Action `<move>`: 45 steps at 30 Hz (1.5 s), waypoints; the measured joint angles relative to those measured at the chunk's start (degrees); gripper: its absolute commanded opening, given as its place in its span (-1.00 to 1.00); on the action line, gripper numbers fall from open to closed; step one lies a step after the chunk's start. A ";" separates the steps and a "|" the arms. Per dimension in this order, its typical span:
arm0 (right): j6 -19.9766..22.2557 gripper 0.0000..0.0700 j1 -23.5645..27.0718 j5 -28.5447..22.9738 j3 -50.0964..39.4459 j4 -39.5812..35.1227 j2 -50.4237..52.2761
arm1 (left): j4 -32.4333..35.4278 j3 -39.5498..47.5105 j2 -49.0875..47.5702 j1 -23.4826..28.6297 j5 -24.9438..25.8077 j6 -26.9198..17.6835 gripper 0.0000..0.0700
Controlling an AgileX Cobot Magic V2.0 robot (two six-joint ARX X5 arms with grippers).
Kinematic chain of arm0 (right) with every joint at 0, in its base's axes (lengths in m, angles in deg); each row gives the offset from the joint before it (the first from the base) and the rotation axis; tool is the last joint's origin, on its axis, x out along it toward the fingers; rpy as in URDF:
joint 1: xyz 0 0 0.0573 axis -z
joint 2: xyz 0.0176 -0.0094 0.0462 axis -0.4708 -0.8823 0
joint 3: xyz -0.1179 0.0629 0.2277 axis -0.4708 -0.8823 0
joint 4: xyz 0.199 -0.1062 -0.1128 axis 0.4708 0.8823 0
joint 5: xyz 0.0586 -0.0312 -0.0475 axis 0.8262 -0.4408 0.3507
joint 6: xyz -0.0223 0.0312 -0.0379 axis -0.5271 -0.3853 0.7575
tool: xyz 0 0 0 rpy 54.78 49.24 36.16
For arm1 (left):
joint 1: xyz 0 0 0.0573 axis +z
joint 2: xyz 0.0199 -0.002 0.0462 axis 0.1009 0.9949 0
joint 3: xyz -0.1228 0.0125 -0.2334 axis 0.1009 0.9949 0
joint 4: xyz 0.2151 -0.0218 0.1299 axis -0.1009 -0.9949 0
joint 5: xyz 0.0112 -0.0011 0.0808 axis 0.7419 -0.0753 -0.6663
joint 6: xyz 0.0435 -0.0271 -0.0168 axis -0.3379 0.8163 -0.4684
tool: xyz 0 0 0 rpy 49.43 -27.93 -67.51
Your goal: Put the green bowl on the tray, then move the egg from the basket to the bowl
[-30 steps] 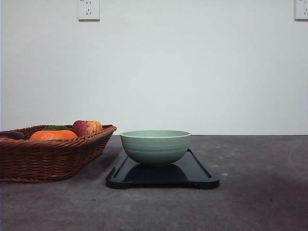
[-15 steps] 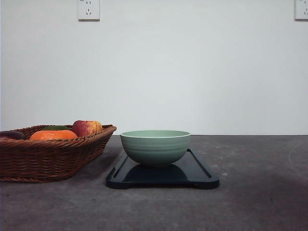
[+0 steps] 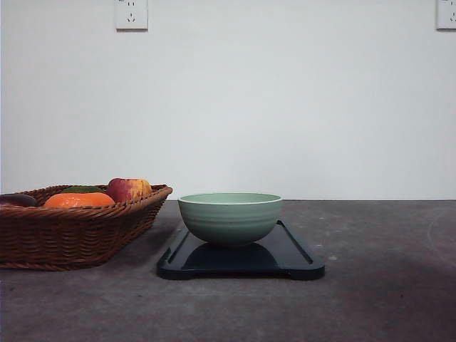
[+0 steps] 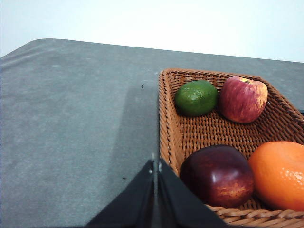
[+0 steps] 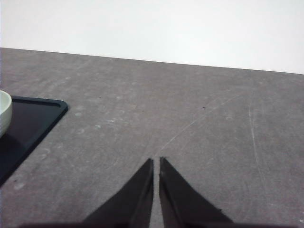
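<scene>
Nothing moved since earlier frames: green bowl [image 3: 229, 216] stays on tray [image 3: 288, 258]. Left gripper [image 4: 155, 167] and right gripper [image 5: 156, 162] closed, empty. Egg probably light, fragile, smooth; grasp sides softly.

A plain white wall [image 3: 285, 107] fills the space behind the table, smooth and bare apart from two white power sockets high up: one socket [image 3: 131, 13] toward the left and a second socket [image 3: 446, 13] cut off by the right edge of the front view. The wall meets the table along a straight, level line. The table [image 3: 385, 285] has a dark grey, matte top, mottled like stone or concrete, with pale specks and faint curved scratches [image 5: 247, 123] that show clearly in the right wrist view. The far left corner of the table [image 4: 42, 42] is rounded. Light is soft and even, casting only dim, blurred shadows on the grey top.
</scene>
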 measured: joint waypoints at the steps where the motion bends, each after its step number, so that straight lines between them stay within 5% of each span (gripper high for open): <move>1: 0.00 -0.96 0.00 0.00 0.00 0.00 -0.01 | 0.00 0.00 0.00 0.00 0.00 0.00 -1.00; 45: 0.00 -0.96 0.00 0.00 0.00 0.00 -0.01 | 0.00 0.00 0.00 0.01 0.00 0.00 -1.00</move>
